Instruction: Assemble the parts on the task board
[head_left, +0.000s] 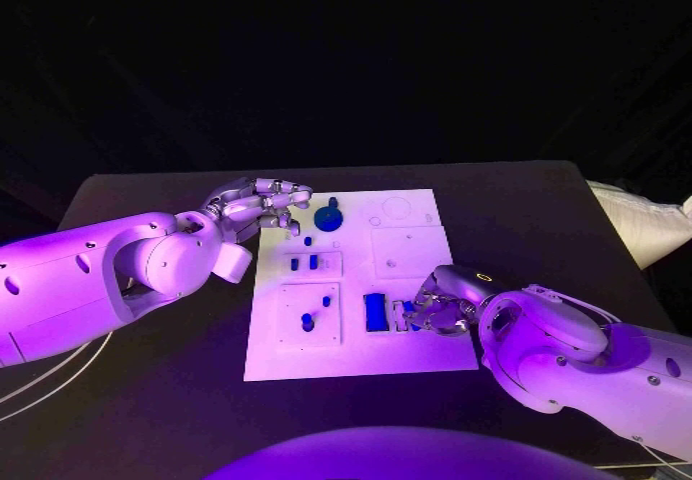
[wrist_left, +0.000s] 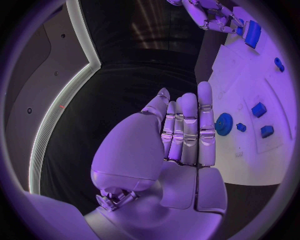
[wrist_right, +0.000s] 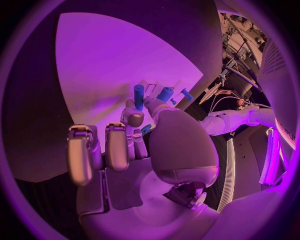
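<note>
Right robot hand (head_left: 433, 312) is pinching a small blue plastic peg (wrist_right: 139, 96) over the flat white task board (head_left: 433, 355); I'd lower it straight and slow. Left robot hand (head_left: 260, 207) hovers with fingers apart, empty.

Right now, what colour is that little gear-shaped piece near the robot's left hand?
Blue. The gear shows best in the left wrist view, lying on the white task board.
</note>
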